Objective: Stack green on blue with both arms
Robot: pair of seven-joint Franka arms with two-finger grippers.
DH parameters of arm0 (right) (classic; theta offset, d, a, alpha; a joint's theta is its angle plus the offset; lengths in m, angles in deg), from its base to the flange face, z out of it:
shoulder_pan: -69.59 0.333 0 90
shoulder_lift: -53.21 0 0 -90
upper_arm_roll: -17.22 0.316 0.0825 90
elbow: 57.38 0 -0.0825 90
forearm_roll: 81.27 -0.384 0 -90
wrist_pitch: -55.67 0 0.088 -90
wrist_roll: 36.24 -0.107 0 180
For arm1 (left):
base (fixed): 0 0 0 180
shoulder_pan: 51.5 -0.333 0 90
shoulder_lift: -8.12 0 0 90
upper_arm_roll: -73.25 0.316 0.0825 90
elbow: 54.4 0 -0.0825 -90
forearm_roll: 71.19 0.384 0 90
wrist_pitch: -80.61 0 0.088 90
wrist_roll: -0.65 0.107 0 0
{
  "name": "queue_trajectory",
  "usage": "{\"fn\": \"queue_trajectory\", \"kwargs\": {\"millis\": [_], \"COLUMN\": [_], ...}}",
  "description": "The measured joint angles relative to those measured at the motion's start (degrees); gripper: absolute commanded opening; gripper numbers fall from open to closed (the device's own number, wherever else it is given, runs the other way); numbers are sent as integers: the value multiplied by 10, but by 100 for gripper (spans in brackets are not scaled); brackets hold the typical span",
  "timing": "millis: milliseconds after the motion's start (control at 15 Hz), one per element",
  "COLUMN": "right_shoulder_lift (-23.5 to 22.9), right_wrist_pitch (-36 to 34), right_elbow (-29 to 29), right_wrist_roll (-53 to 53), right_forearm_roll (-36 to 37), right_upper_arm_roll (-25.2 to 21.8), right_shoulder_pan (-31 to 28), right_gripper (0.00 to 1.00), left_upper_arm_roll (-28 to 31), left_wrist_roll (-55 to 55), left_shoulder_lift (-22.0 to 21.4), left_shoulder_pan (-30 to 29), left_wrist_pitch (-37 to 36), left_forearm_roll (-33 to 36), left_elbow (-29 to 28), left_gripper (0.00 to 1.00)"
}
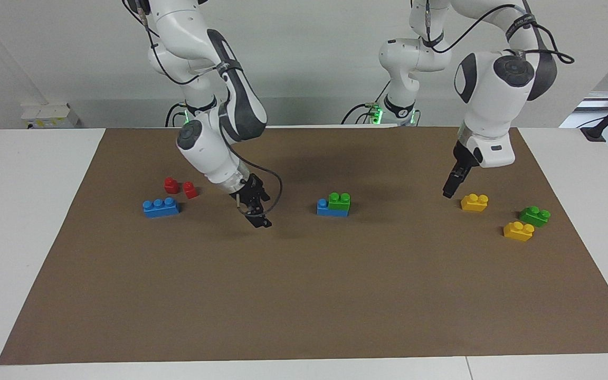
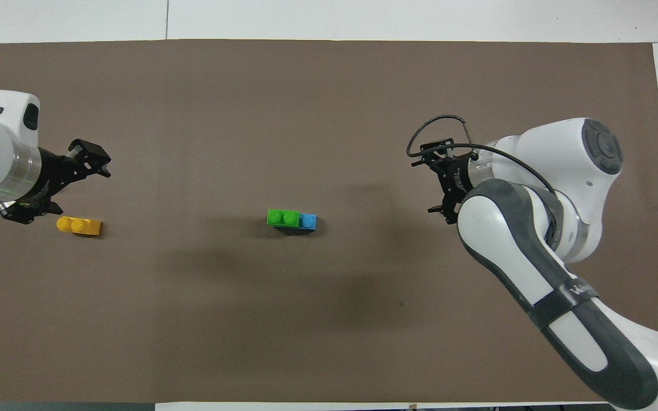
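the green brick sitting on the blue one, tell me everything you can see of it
The green brick is small, bright green, glossy plastic by its look, with two round studs on top. It sits upright and level on the long blue brick mid-mat, covering two of its three studs toward the left arm's end; one blue stud stays bare. Only the blue brick touches it. Neither gripper is near it.

The green brick (image 1: 339,200) and the blue brick (image 1: 330,209) under it look like smooth, glossy moulded plastic, as do the yellow bricks (image 1: 474,202) and the small red blocks (image 1: 171,185). The brown sheet (image 1: 304,295) over the table (image 1: 24,211) is matt and flat, like paper or thin card; the table itself is smooth white. The arms' shells (image 1: 486,95) are glossy white plastic with dark grey covers; each tool (image 1: 254,208) is matt black.
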Motion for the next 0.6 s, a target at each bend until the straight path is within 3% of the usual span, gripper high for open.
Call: {"fn": "queue_trajectory", "kwargs": {"millis": [400,600], "right_shoulder_lift": [35,66], "right_wrist_pitch": [-97,-141], "right_elbow": [47,60], "right_wrist_roll": [194,302], "right_forearm_roll": [102,157], "right_upper_arm_roll": [0,-1], "right_shoulder_pan": [-52,-68], "right_gripper": [100,100], "left_upper_arm_roll": [0,0], "left_wrist_roll": [251,325], "left_shoulder_lift": [-15,-33], "left_shoulder_pan": [-13,-20], "left_wrist_pitch": [-103,-133], "left_forearm_roll": [0,-1], "left_elbow": [38,41], "left_gripper": [100,100]}}
